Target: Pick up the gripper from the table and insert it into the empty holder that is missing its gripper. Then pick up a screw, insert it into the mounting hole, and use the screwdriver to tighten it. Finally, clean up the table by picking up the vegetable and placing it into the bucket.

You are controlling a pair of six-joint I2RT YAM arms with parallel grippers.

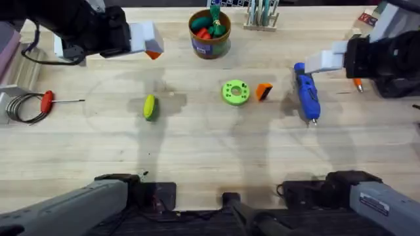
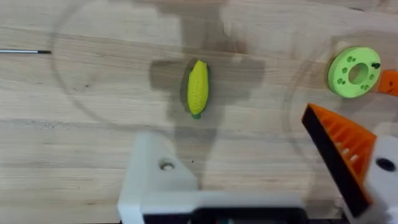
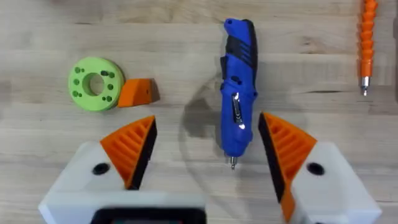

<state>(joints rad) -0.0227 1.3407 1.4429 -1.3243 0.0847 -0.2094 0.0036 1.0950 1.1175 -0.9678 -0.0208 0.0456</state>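
The loose orange gripper [image 1: 264, 91] lies on the counter [image 1: 197, 157] close beside the green disc [image 1: 235, 92], with the blue screwdriver [image 1: 306, 97] near. Our right gripper [image 3: 205, 155] hovers released over the screwdriver; our left gripper [image 2: 249, 180], one finger missing, grasps nothing. Reaching in, we risk nudging the disc or rolling the screwdriver.

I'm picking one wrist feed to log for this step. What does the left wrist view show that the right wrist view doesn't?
Left wrist view alone: the vegetable lying on the table, a thin metal shaft tip, and the left gripper's bare holder opposite its single orange finger.

Right wrist view alone: the screwdriver between the right gripper's two open orange fingers, and an orange flexible bit extension.

Both: the green disc with the loose gripper beside it, cut off at the frame edge in the left wrist view.
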